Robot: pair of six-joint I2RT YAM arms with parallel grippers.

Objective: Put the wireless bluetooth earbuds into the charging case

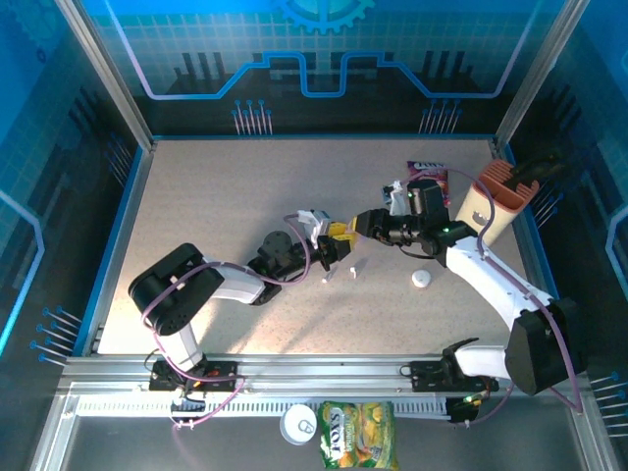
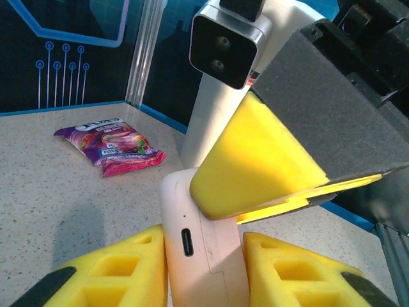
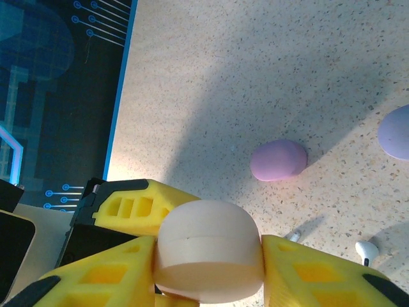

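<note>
Table: speckled top, both arms reach to its middle.
Far right: beige holder with an orange rim. A black object stands in it, not identifiable.
Off the near edge: green-yellow chip bag.
Far, right of centre: purple snack packet, lying flat.

Left gripper: yellow fingers press both flanks of the pale pink charging case, USB port facing its camera. Clamped on the case.
Right gripper: fingers sit on either side of the same case's rounded end, also clamped on it.
The case hangs above the table centre, held from the left and from the right. Its long axis appears to run along the line between the two grippers. The lid seam reads as closed in both wrist views, so the contents are hidden.

Lilac case: pebble-shaped, on the table beyond the held case, looks shut. A second lilac shape is cut off by the frame edge.
White disc: beside the right forearm. Cannot tell what it is.

Earbuds: white, loose on the table, the second earbud just right of the first. Both lie below the held case, slightly to its near side, apart from it. None sits in a case. Stem direction is too small to read.

Judgement: the two grippers are about equally near, the left marginally closer to the first earbud. The lid must open and one gripper must let go before any pick.
</note>
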